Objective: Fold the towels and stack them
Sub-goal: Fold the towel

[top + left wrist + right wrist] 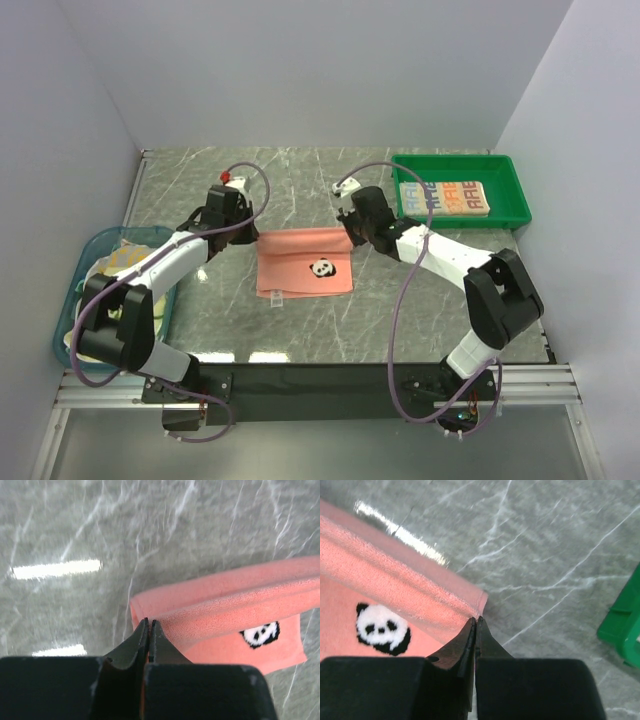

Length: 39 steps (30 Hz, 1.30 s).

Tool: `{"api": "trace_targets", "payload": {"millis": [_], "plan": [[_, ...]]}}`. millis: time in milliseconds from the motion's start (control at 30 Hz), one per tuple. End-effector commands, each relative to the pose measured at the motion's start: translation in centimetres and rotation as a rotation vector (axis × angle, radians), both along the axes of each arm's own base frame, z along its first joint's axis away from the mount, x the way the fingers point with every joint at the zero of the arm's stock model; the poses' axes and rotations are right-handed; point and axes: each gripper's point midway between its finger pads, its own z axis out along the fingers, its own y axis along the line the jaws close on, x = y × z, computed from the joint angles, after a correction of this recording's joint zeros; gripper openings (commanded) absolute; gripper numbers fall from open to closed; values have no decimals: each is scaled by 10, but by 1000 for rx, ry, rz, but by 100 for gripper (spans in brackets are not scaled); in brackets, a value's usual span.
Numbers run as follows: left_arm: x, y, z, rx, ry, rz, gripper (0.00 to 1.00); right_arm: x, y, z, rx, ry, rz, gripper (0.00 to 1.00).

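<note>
Starting at the left edge: blue basket [68,300] is sitting on the grey marbled table [300,330] beside the left arm, and heaped towels [125,262], pale yellow and white, are filling it, too bunched to count. Left gripper [149,624] is reaching out over the table to the far left corner of the pink towel [300,255]. Its jaws are pressing together, and in the left wrist view a raised ridge of pink cloth is running straight into the tips, so it is pinching that towel at the corner. Pink towel is lying mid-table between the two grippers, mostly flat, with its far edge lifting off the layer below. Panda emblem [321,268] is showing face up toward the towel's right side, and a small white tag [275,297] is sticking out at the near left corner. Right gripper [476,621] is meeting the far right corner, jaws likewise together and clamping the same lifted pink edge. Farther right, green tray [515,205] is resting at the far right of the table, well apart from the pink towel, and a folded cream towel [445,197] with coloured letters is lying flat inside it.
</note>
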Motion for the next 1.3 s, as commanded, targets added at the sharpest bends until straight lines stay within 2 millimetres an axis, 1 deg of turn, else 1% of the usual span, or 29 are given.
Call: {"api": "trace_targets", "payload": {"millis": [0, 167, 233, 333, 500, 700, 867, 933, 1100, 1200, 1267], "plan": [[-17, 19, -8, 67, 44, 51, 1, -10, -20, 5, -37, -10, -69, 0], [-30, 15, -16, 53, 92, 57, 1, -24, -21, -7, -33, 35, -82, 0], [-37, 11, -23, 44, 127, 56, 2, -31, -21, -14, -42, 67, -85, 0], [-47, 11, -34, 44, 176, 72, 2, -39, -21, -23, -48, 102, -83, 0], [-54, 12, -43, 45, 212, 103, 2, -47, -18, -40, -53, 154, -80, 0], [-56, 19, -48, 87, 231, 132, 4, -52, -15, -52, -68, 193, -81, 0], [-56, 21, -49, 108, 243, 147, 4, -52, -13, -51, -75, 195, -83, 0], [-55, 22, -46, 112, 240, 148, 3, -51, -14, -47, -78, 184, -91, 0], [-51, 23, -27, 107, 208, 160, 3, -51, -15, -35, -82, 163, -93, 0], [-53, 24, -22, 105, 200, 163, 3, -52, -15, -30, -83, 153, -93, 0], [-56, 24, -22, 99, 204, 163, 3, -53, -14, -26, -80, 148, -90, 0]]}}
